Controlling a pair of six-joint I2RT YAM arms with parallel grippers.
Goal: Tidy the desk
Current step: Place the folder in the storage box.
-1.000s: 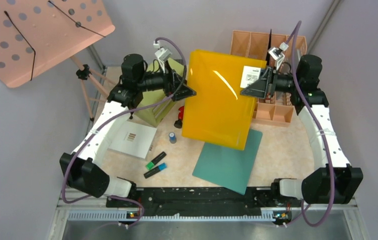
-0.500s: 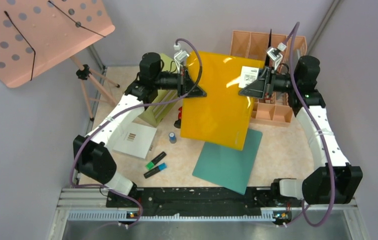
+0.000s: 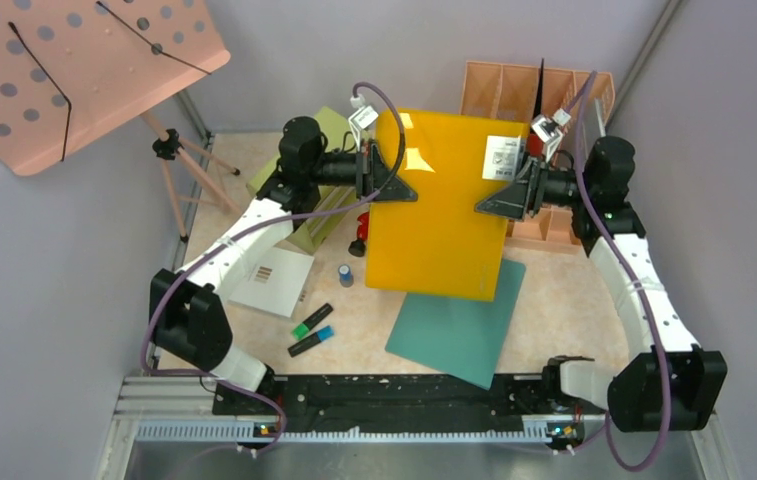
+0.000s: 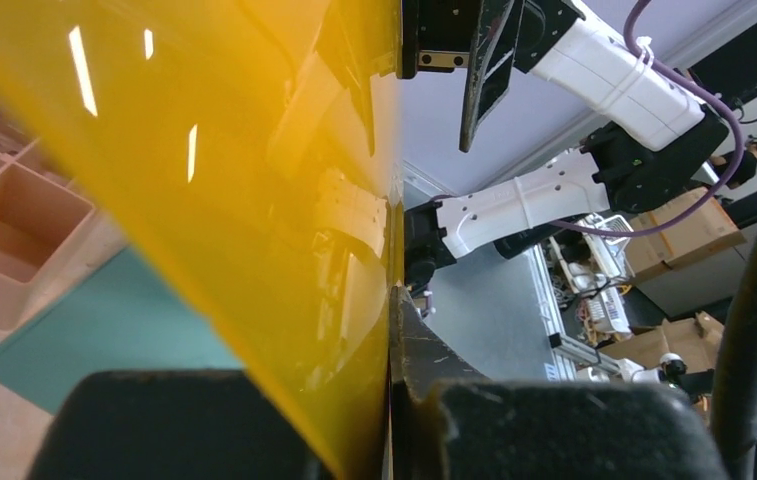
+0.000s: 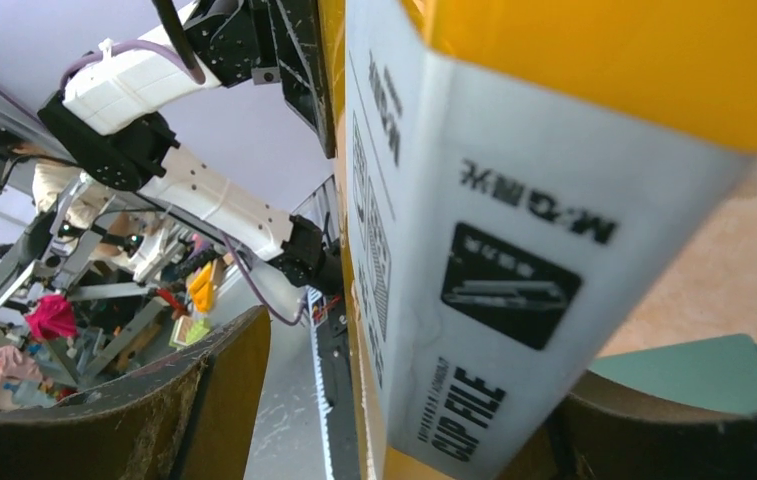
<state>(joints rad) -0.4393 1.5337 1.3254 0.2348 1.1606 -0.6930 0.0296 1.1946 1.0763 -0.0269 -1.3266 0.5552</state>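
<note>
Desk (image 3: 564, 300) lies below left pincer (image 3: 399, 190) pinching yellow folder (image 3: 434, 230); right pincer (image 3: 489, 205) spread around its edge.

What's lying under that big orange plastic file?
A flat teal folder on the beige marble-patterned desk, its far corner covered by the orange file; anything else beneath is hidden.

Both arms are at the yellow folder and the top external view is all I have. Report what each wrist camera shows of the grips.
Observer: Left wrist: the left gripper is shut on the yellow folder, with the sheet's edge pinched between its pads.
Operator: Now the right wrist.
Observer: The right gripper is open. A gap shows between one finger and the folder's labelled edge.
Operator: Read me that label.
Observer: The white label says CLIP FILE.
</note>
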